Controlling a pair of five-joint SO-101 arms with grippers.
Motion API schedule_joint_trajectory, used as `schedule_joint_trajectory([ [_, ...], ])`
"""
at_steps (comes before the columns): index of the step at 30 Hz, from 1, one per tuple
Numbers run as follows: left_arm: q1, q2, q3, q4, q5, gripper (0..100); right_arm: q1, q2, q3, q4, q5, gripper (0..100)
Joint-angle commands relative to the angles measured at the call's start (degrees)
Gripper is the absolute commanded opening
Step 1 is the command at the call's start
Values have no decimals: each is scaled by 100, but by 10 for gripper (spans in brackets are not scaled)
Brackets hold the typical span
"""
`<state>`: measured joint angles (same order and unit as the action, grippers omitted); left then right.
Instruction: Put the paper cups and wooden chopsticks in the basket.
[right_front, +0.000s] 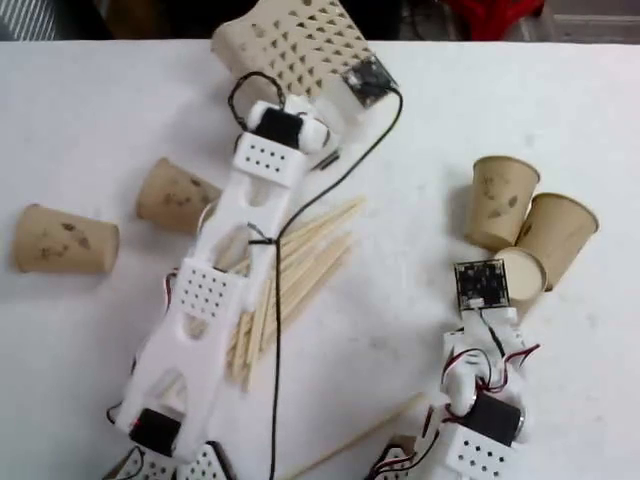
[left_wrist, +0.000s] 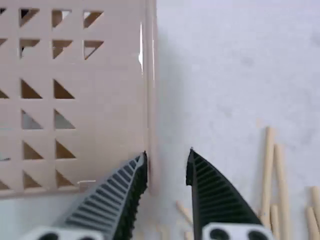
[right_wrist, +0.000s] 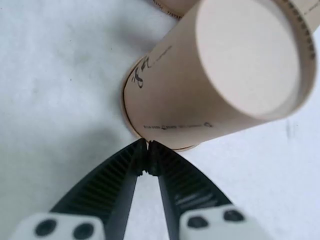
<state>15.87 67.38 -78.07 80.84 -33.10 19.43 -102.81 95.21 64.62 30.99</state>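
Right gripper clenched beside a paper cup; left gripper released by the basket.

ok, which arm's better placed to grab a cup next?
Right, probably: right tool sits shut at the rim of a paper cup; left tool is open at the basket wall, holding nothing.

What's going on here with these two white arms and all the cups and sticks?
Two robot arms are working over a table. The left gripper is open at the edge of the basket, at the table's far side. The right gripper is shut, its tips against the bottom rim of an upside-down paper cup. The wooden chopsticks lie in a loose pile on the table, partly under the left arm.
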Motion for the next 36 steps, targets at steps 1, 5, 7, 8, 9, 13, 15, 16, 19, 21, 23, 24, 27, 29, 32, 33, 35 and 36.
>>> schedule_joint_trajectory([
  [1, 13, 75, 62, 527, -176, 151, -4, -48, -35, -31, 35, 18],
  [5, 31, 127, 114, 791, -325, 151, 4, -48, -35, -31, 35, 18],
  [7, 40, 136, 114, 949, -527, 151, 13, -48, -35, -31, 35, 18],
  [8, 40, 136, 97, 1011, -554, 151, 22, -48, -35, -31, 35, 18],
  [9, 40, 127, 70, 1046, -545, 149, 22, -48, -35, -31, 35, 18],
  [13, 22, 84, 62, 1336, -589, 146, 22, -48, -35, -31, 35, 18],
  [15, -4, 66, 53, 1538, -598, 146, 22, -48, -35, -31, 35, 18],
  [16, -13, 66, 35, 1626, -598, 146, 13, -48, -35, -31, 35, 18],
  [19, -119, 75, -431, 2031, -545, 144, 13, -48, -35, -31, 35, 18],
  [21, -233, 75, -853, 2180, -492, 113, 13, -48, -35, -31, 35, 18],
  [23, -444, 75, -1257, 2180, -114, 79, 13, -48, -35, -31, 35, 18],
  [24, -532, 66, -1424, 2180, 62, 75, 4, -48, -35, -31, 35, 18],
  [27, -787, -215, -1776, 2180, 466, 79, -4, -48, -35, -40, 35, 18],
  [29, -901, -681, -1644, 2180, 756, 79, -4, -48, -35, -40, 35, 18],
  [32, -1015, -1429, -1468, 2180, 1064, 79, -4, -48, -35, -40, 35, 18],
  [33, -1024, -1692, -1433, 2180, 1248, 79, -4, -48, -35, -40, 35, 18],
  [35, -1068, -2202, -1442, 2163, 1767, 79, -13, -48, -35, -40, 35, 18],
  [36, -1077, -2440, -1468, 2084, 2040, 80, -13, -48, -35, -40, 35, 18],
])
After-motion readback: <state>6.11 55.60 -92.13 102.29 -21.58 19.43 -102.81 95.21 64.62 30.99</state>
